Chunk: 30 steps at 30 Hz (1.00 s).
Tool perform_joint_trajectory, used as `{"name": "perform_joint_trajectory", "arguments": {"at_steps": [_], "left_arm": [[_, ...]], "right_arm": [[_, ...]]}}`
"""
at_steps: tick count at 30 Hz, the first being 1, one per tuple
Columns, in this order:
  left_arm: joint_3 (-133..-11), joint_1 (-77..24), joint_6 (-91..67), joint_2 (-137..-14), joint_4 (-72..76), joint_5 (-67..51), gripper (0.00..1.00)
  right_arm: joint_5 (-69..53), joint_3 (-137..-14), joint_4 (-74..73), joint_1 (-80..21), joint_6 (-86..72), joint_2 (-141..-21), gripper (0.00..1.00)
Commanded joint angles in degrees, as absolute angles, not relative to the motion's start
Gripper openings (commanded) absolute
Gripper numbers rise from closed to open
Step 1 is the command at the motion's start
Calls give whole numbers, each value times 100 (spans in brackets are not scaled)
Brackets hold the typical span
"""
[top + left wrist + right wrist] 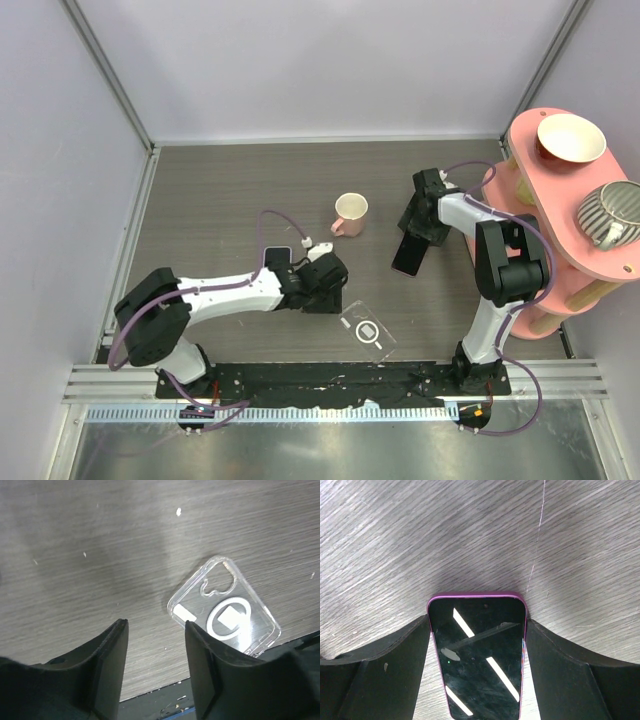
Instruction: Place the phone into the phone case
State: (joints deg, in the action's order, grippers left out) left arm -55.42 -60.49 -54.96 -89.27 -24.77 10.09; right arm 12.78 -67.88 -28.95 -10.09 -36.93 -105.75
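Note:
The phone (pixel 477 650), black screen up with a purple rim, sits between my right gripper's fingers, which press its two long edges. In the top view the phone (pixel 408 257) hangs slanted below my right gripper (pixel 415 238), right of the table's middle. The clear phone case (pixel 367 331) lies flat near the front edge, its white ring and camera cut-out showing. From the left wrist the phone case (pixel 227 617) lies just beyond and right of my right-hand finger (pixel 200 655). My left gripper (pixel 156 625) is open, with only bare table between its jaws, and sits left of the case (pixel 335 288).
A pink mug (pixel 349 212) stands upright mid-table between the arms. A pink rack (pixel 560 250) at the right holds a bowl (pixel 570 138) and a striped cup (pixel 612 212). A black strip (pixel 330 378) runs along the near edge, just past the case. White walls enclose the table.

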Motion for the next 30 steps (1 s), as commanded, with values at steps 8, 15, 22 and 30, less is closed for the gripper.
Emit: {"name": "perform_joint_trajectory", "arguments": {"at_steps": [8,15,22,30], "left_arm": [[-5651,-6548,-6213,-9210,-2408,905,64],[-5590,-6583,-6399,-9817,-2452,1002,59],[-6037,-6539,-5933,-10098,-2610,1502,32],[-6372,-6162,-5230,-10160,-2918,1486,0]], "right_arm": [[984,-6504,-2848,-993,-3577,-10318,61],[1028,-6399,-2760,-993,-3525,-10275,60],[528,-6127,-2373,-1002,-3085,-9853,53],[238,-5924,-2180,-1072,-2865,-9519,48]]}}
